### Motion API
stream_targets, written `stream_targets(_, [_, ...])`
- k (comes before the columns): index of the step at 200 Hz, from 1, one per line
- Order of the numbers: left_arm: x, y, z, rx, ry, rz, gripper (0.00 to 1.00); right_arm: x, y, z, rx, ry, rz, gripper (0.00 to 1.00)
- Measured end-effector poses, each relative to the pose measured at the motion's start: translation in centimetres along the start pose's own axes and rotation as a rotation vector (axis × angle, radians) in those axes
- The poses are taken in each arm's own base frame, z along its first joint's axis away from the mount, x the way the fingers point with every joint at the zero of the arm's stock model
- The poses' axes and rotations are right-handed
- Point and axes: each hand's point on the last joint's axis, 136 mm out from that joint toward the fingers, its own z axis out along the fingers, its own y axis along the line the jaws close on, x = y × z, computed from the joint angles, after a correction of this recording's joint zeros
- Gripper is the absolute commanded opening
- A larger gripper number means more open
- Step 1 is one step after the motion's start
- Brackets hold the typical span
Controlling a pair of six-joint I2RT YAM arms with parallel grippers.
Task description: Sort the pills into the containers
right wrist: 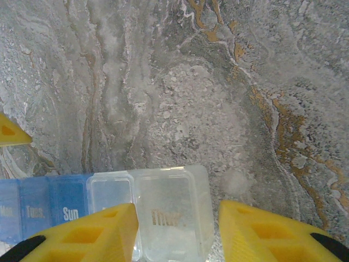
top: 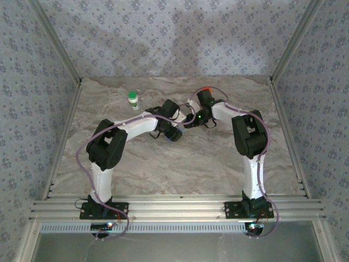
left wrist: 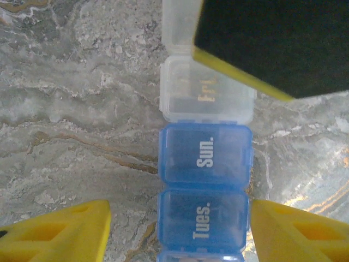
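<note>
The containers are one flat pill box (left wrist: 204, 180) lying on the marbled table, with blue lids marked Sun. and Tues. and a clear lid marked Fri. My left gripper (left wrist: 180, 229) is open astride the Tues. compartment, its right finger at the box's edge and its left finger well clear. The box's clear end (right wrist: 172, 213) is marked Thur. My right gripper (right wrist: 177, 229) is open around that end, with its left finger over the neighbouring clear lid and a gap on the right. Both grippers meet mid-table: left gripper (top: 175, 131), right gripper (top: 192, 121). The pills are out of view.
A white bottle with a green cap (top: 133, 99) stands at the back left of the table. Metal frame rails (top: 174, 207) run along the near edge and up the sides. The right gripper's dark finger (left wrist: 272, 43) hangs over the box's clear end.
</note>
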Motion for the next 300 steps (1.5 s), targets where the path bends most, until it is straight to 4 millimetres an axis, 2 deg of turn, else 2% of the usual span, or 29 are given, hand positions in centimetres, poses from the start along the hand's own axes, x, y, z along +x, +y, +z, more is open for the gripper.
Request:
stream_targets(44, [0.3,-0.1,0.6,0.006,0.029,-0.001,0.62,0.0,0.0,0.0,0.000,0.001,0.000,0.45])
stream_targets(98, [0.3,-0.4,0.5,0.025,0.033,0.014,0.52,0.0,0.0,0.0,0.001,0.001,0.000,0.45])
stream_targets(134, [0.5,-0.6,0.3,0.038,0.045,0.030,0.51,0.0,0.0,0.0,0.001,0.001,0.000,0.45])
stream_targets(158, [0.6,-0.7,0.1,0.048,0.052,0.040,0.39,0.0,0.0,0.0,0.001,0.001,0.000,0.45])
stream_targets(237, [0.5,-0.9,0.0,0.073,0.052,0.035,0.40,0.0,0.0,0.0,0.002,0.001,0.000,0.45])
stream_targets(300, [0.0,0.0,-0.9,0.278,-0.004,-0.182,0.43,-0.1,0.0,0.0,0.025,0.008,-0.006,0.45])
